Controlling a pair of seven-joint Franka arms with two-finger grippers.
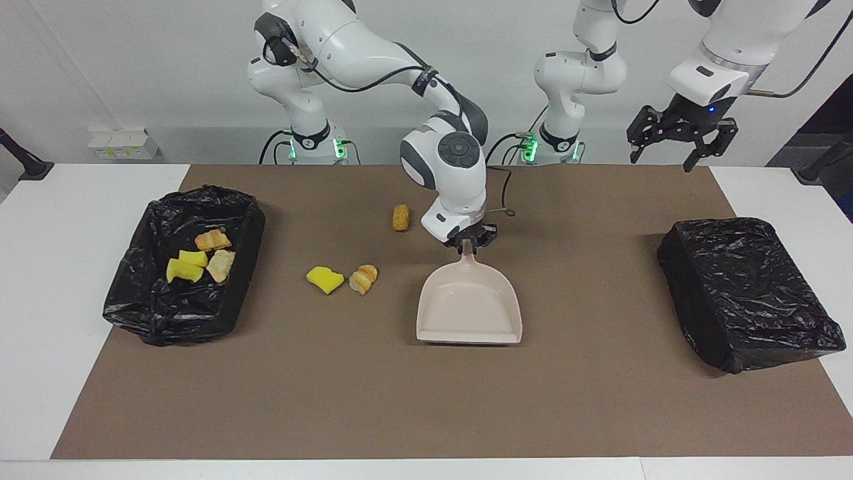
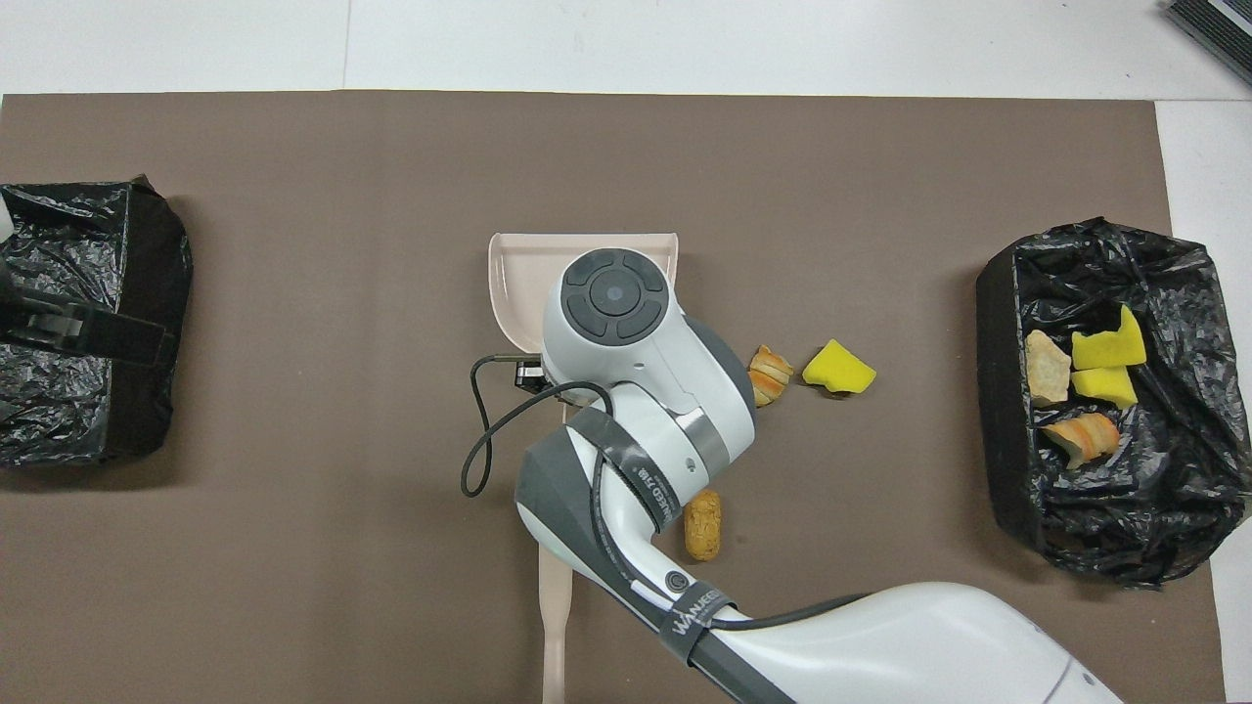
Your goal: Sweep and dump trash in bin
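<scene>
The right pincer (image 1: 468, 243) is down at the middle of the brown mat (image 1: 426, 400), clamped on the handle of the beige dustpan (image 1: 469, 305). The pan is held just above the mat with its open mouth turned away from the robots. Out from under the right arm, toward the robots' edge of the bench (image 1: 66, 200), pokes the pale handle of the brush (image 2: 555, 626).

Three bits of trash lie loose on the mat beside the pan, toward the right arm's end: a yellow sponge wedge (image 1: 324, 279) just beside a striped bread piece (image 1: 364, 279), and a tan roll (image 1: 400, 217) nearer the robots. The open bin (image 1: 126, 293), lined with black plastic, sits at the right arm's end of the mat and holds four pieces (image 1: 200, 257), two yellow and two tan-orange.

A second black-wrapped bin (image 1: 743, 293) sits at the left arm's end. The left pincer (image 1: 680, 143) waits up in the air near that end, its fingers spread wide and holding nothing.
</scene>
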